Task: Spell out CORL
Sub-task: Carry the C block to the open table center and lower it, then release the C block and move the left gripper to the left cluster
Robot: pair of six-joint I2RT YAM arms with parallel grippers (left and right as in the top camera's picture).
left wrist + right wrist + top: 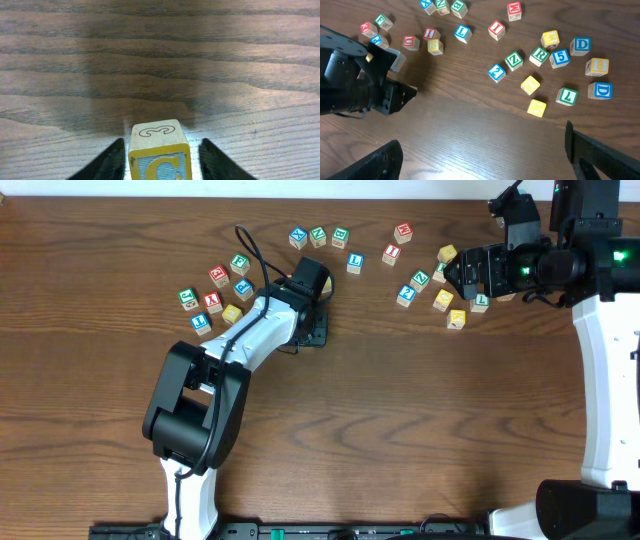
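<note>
The left gripper (pixel 162 141) is down at the table (pixel 160 60) with its jaws parted. A dark finger sits on each side of the C block (pixel 160 157), each with a sliver of gap, so it is not pinching anything. The block rests flat on bare wood between them. From overhead it is hidden under the gripper, near the middle of the table and a little left.

The block stands square. The C, framed in yellow, is upright on the top face, and the side facing away from the arm carries an outlined 3. Being a cube, it has no long axis to speak of, and its edges run roughly in line with the fingers.

Nothing lies beside it, so I'd say one letter of four is in place and the other three are left to fetch. The L block (pixel 462 32) lies alone between the two scatters of blocks, lettered face up. The R block (pixel 538 55) sits in the right-hand scatter, touching a blue 5 block (pixel 560 57) and close to a green Z block (pixel 514 60). Several plain yellow-topped blocks lie about, and I cannot tell which one bears the O.

The right gripper (pixel 482 137) hovers over that right-hand scatter, spread wide and holding nothing.
</note>
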